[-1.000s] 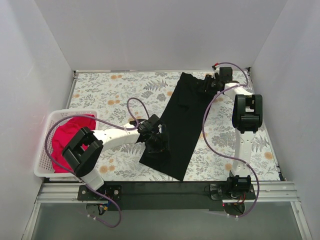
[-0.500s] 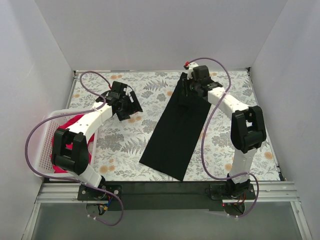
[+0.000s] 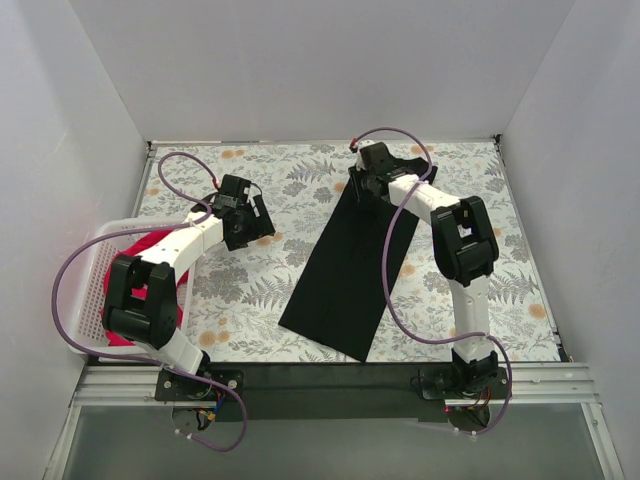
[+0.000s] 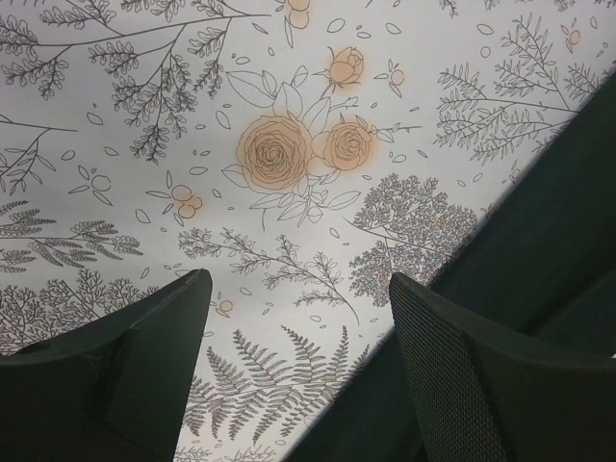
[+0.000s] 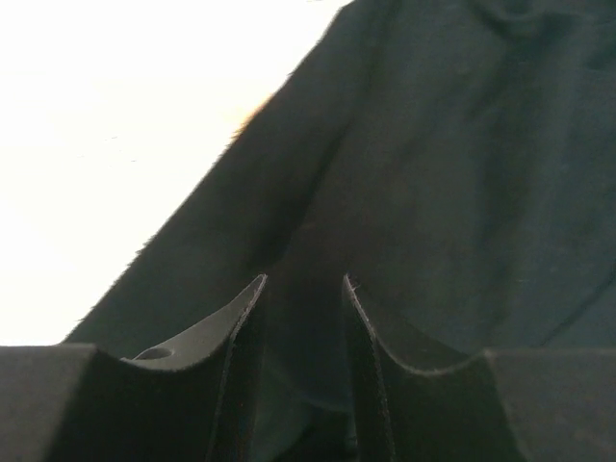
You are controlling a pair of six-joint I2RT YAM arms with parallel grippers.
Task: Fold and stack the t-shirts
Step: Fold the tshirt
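Observation:
The black t-shirt (image 3: 350, 270) lies folded into a long narrow strip, running from the far middle of the table to the near edge. My right gripper (image 3: 362, 185) is down on its far left corner. In the right wrist view the gripper (image 5: 303, 279) has its jaws nearly together, with black cloth (image 5: 462, 144) in the narrow gap. My left gripper (image 3: 262, 218) is wide open and empty over bare tablecloth, left of the shirt. In the left wrist view (image 4: 298, 279) the shirt's edge (image 4: 539, 221) shows at the right. The red-pink t-shirt (image 3: 150, 240) lies bunched in the basket, mostly hidden by the left arm.
A white lattice basket (image 3: 85, 300) stands at the table's left edge. The floral tablecloth (image 3: 250, 290) covers the table. White walls close in the left, back and right sides. Purple cables loop off both arms.
My left gripper left the shirt's near left edge and swung to the far left over bare cloth. My right gripper moved left from the shirt's far right corner to its far left corner.

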